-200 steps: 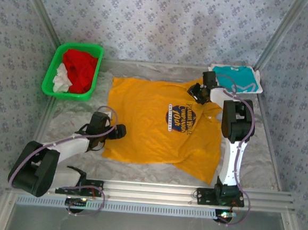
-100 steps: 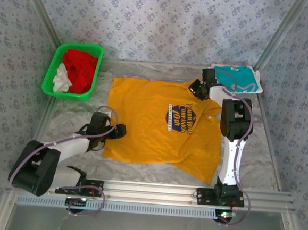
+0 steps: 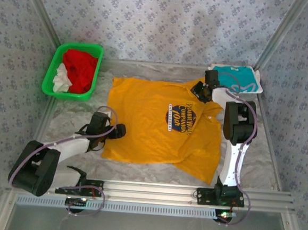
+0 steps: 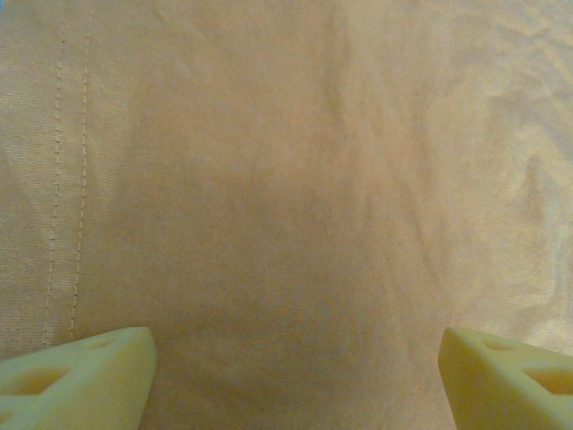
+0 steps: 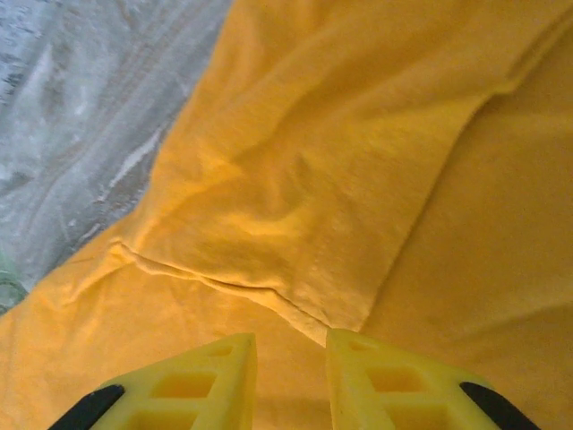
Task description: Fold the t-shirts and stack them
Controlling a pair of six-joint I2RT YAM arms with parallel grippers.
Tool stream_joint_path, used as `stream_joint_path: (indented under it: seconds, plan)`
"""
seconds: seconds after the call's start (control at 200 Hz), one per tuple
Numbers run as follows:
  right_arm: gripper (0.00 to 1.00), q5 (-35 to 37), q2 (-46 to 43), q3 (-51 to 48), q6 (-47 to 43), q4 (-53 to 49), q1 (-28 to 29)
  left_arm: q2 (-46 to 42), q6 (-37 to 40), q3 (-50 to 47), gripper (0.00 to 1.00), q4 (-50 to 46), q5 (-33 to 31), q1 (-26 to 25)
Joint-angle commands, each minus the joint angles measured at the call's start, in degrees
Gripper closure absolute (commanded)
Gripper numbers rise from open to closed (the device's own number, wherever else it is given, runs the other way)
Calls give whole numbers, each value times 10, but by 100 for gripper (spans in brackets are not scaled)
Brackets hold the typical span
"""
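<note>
On the grey-white table (image 3: 258, 155), the yellow-orange t-shirt (image 3: 143, 119) is lying spread out flat in the middle, its dark blue round print (image 3: 179, 117) facing up and its bottom right corner reaching toward the near edge. At the far left corner, the green basket (image 3: 72, 71) is sitting apart from the shirt, holding a red cloth (image 3: 80, 69) and a white cloth (image 3: 62, 80). At the far right corner, the teal t-shirt (image 3: 237, 78) is resting folded, with a white mark along its near edge.

The left gripper (image 3: 119, 131) is hovering at the yellow-orange shirt's left edge; in its wrist view the left gripper (image 4: 286, 376) is standing wide, its fingers (image 4: 76, 376) showing at both lower corners over smooth cloth with a stitched hem (image 4: 67, 179).

The right gripper (image 3: 198, 90) is reaching over the shirt's right sleeve (image 5: 313, 206), just beside the teal shirt. From the wrist, the right gripper (image 5: 291, 358) is showing only a narrow gap, its tips sitting right at the sleeve's folded corner, over the cloth.
</note>
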Motion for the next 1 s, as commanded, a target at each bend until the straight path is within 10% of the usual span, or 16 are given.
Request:
stream_joint_path:
  seconds: [0.0, 0.31, 0.68, 0.844, 0.994]
  plan:
    - [68, -3, 18, 13, 8, -12, -3, 0, -6, -10, 17, -14, -11, -1]
    - [69, -27, 78, 71, 11, 8, -1, -1, -7, -9, 16, -18, -15, -1]
    - [100, -22, 84, 103, 13, 13, -5, 1, -8, -9, 16, -18, -15, -1]
    - [100, -25, 68, 102, 17, -2, -8, 1, -9, -7, 16, -21, -16, -1]
    - [74, -6, 13, 7, 39, 14, -4, -1, -10, -8, 16, -22, -20, -1]
